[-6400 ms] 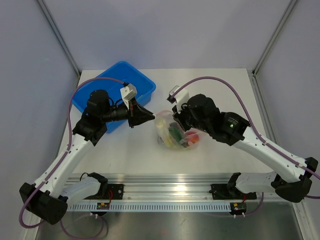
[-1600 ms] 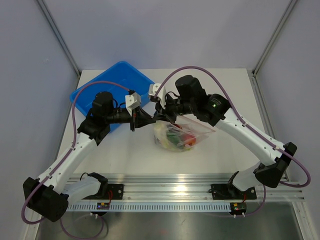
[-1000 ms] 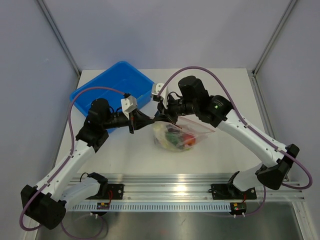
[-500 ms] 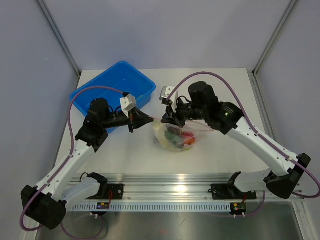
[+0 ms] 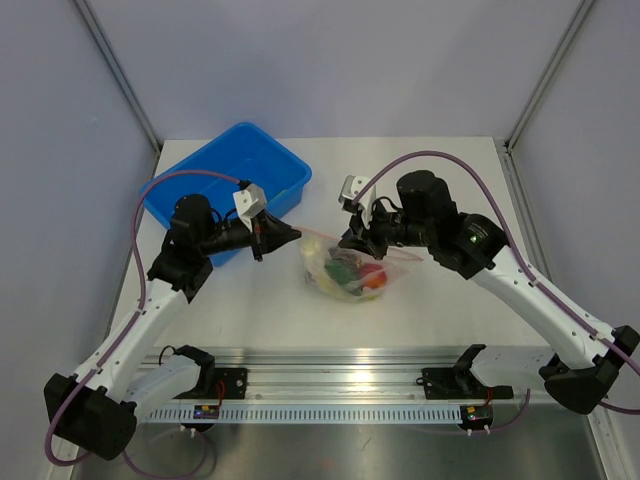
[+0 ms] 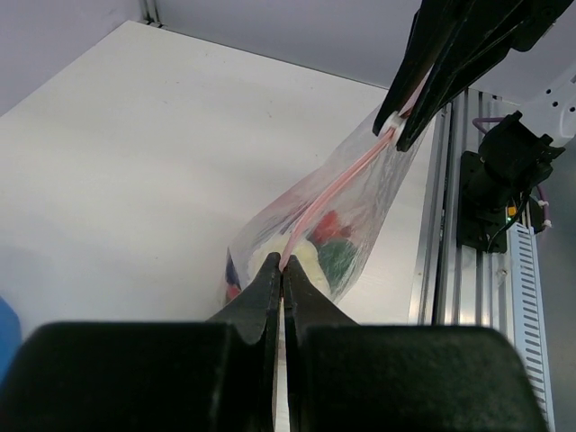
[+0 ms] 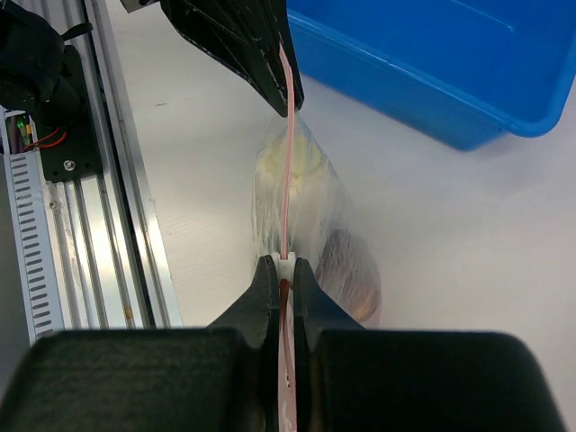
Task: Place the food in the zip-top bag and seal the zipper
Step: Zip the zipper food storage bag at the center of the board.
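Between your two arms the zipper point(image 6: 335, 183) now runs taut: your left gripper point(image 5: 291, 236) stays clenched on one end, and your right gripper point(image 5: 352, 240), clamped on it too, has slid further along. With the food point(image 5: 362, 277) inside the bag point(image 5: 335, 262) on the table point(image 5: 450, 190), sealing looks under way.

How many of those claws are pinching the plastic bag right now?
2. The left gripper pinches one end of the pink strip along the bag; the right gripper is clamped farther along the same strip.
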{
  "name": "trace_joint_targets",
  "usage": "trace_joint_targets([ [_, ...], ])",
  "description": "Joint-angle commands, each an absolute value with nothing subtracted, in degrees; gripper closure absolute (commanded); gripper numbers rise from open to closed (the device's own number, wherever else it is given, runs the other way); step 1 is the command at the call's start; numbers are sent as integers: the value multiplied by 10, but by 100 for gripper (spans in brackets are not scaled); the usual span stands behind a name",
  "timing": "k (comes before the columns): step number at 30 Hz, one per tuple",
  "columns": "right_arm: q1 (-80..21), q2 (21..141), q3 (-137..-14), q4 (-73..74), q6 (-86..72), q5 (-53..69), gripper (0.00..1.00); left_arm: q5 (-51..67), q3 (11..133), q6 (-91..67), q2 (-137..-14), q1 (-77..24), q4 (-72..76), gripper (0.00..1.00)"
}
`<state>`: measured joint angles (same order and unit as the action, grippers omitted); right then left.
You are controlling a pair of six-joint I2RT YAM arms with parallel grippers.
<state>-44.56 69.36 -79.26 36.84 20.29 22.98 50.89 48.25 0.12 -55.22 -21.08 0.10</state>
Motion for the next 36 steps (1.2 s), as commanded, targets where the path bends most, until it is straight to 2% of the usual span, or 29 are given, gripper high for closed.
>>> trace_joint_targets([
  [1,-436,666,-788,393,196,214,100,485,492,11,-543,-195,31,100],
  [36,-390,529,-737,510,202,134,100,505,500,31,-569,-126,12,100],
])
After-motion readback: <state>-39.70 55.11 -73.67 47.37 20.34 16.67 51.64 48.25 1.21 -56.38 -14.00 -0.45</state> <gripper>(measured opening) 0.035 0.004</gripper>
